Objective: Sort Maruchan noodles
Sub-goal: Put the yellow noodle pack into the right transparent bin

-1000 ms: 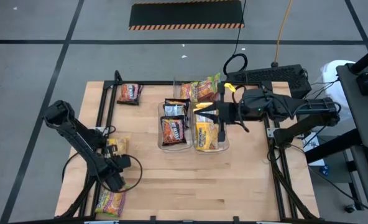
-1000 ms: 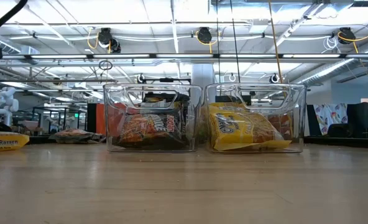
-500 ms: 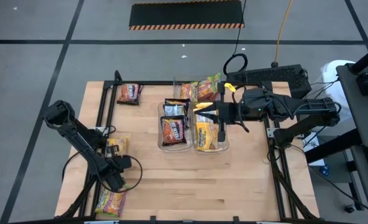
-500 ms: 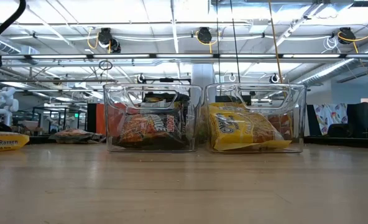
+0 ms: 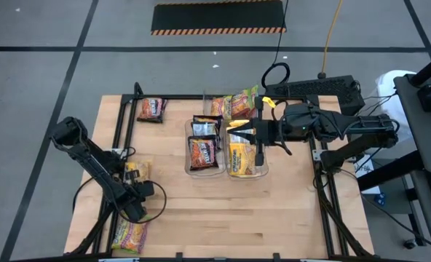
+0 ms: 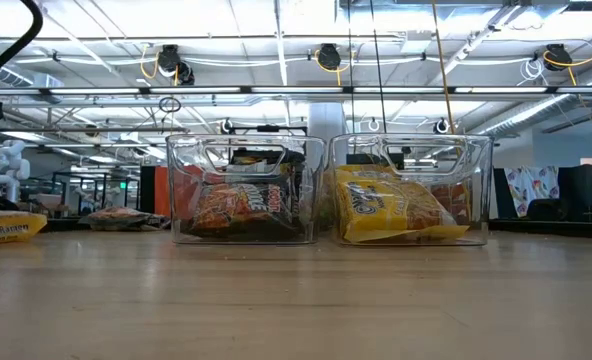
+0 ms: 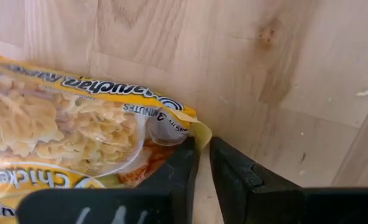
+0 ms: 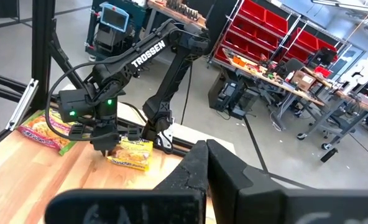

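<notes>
Left wrist view: the left gripper [image 7: 202,163] pinches the corner seam of a yellow noodle packet [image 7: 66,137] on the wooden table [image 7: 283,74], near its left edge. Farther off, the right gripper [image 5: 253,135] hangs with fingers pressed together over two clear bins [image 5: 223,169] holding more packets.

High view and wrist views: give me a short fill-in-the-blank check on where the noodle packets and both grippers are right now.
1. The left gripper is pinching a corner of a flat ____ plastic noodle packet on the wooden table.
2. The right gripper hangs over the clear plastic bin holding yellow packets, its fingers ____.
3. The neighbouring clear bin holds ____ packets.
4. At the table's near left corner lies one ____ packet.

Missing words: yellow; shut; dark brown; pink-green
</notes>
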Controlling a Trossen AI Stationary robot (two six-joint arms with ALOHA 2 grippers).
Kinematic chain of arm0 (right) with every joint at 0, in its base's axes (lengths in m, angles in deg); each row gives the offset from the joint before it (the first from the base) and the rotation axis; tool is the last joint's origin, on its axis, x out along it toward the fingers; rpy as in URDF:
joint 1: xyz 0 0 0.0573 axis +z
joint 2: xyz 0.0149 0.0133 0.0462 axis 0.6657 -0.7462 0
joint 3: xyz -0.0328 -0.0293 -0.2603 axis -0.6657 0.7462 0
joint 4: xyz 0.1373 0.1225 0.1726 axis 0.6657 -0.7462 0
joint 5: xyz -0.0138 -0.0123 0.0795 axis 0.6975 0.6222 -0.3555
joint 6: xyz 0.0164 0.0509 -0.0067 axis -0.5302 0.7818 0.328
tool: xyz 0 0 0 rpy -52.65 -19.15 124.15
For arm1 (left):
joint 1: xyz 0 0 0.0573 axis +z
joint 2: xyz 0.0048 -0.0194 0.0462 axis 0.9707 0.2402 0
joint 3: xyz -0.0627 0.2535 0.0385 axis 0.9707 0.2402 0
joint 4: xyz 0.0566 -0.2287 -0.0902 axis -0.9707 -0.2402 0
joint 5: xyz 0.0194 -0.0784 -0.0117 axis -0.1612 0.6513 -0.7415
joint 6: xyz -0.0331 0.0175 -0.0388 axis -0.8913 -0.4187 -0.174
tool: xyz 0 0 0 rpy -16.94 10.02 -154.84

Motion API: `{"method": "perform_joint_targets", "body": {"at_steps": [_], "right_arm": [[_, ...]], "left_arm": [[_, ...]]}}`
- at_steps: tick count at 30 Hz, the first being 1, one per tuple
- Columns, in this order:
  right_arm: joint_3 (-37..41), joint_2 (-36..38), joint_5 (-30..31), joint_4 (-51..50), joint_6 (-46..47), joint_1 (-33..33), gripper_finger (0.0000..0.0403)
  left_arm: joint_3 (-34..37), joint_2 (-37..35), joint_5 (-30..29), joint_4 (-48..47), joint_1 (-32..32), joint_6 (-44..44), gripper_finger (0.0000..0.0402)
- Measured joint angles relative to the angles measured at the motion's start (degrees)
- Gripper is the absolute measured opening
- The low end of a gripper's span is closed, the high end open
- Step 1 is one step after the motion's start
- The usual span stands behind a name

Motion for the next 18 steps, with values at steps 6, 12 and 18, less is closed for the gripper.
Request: {"method": "perform_joint_targets", "body": {"at_steps": [6,12,18], "right_arm": [[0.0,0.0,0.0,0.0,0.0,0.0,0.0],[0.0,0.0,0.0,0.02,0.02,0.0,0.0],[0.0,0.0,0.0,0.02,0.09,0.0,0.0]], "left_arm": [[0.07,0.04,1.77,0.54,1.76,-5.56,0.0007],[0.18,-1.53,3.26,1.05,4.47,-12.0,0.0003],[-1.69,-6.38,0.81,1.42,7.34,-13.35,0.0002]]}}
